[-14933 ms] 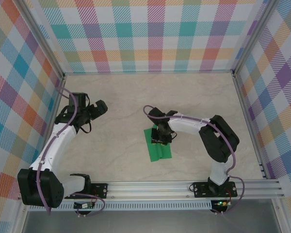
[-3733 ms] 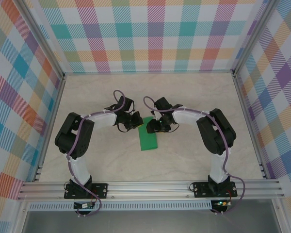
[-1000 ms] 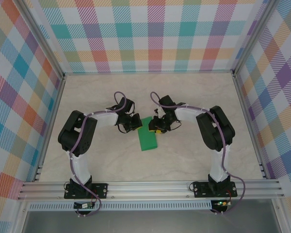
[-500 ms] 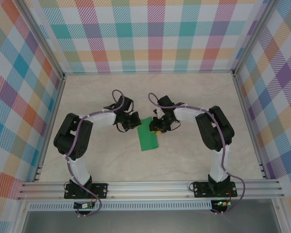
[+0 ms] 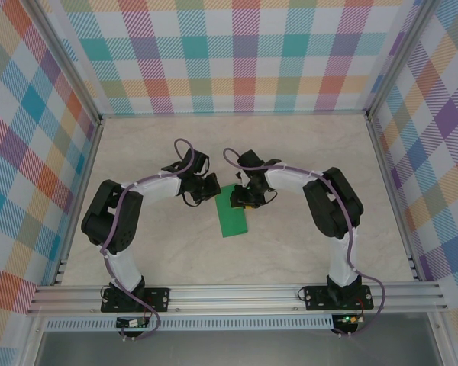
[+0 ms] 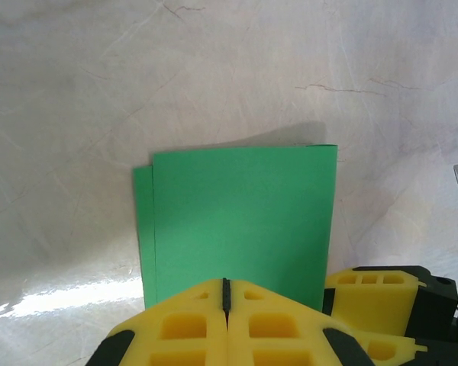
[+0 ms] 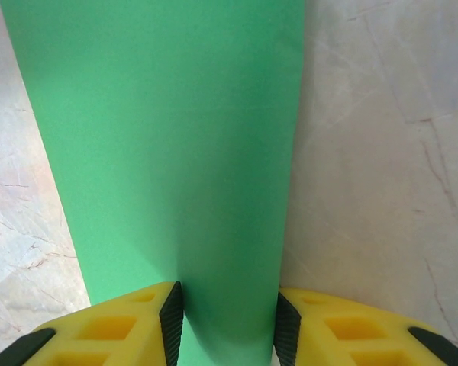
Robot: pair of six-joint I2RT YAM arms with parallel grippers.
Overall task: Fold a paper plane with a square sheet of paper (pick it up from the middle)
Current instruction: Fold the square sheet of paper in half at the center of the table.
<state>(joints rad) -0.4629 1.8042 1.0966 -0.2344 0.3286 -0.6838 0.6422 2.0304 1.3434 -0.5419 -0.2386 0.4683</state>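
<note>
Swung in from the counter's left side since the earliest picture, the left gripper sits at the far left corner of the folded square sheet of paper, which lies flat mid-counter. The right gripper is at its far end.

Left wrist: its fingers are closed tight against each other at the sheet's edge.

Right wrist: its fingers stand partly apart over the sheet, which runs between them; whether they pinch it I cannot tell.
</note>
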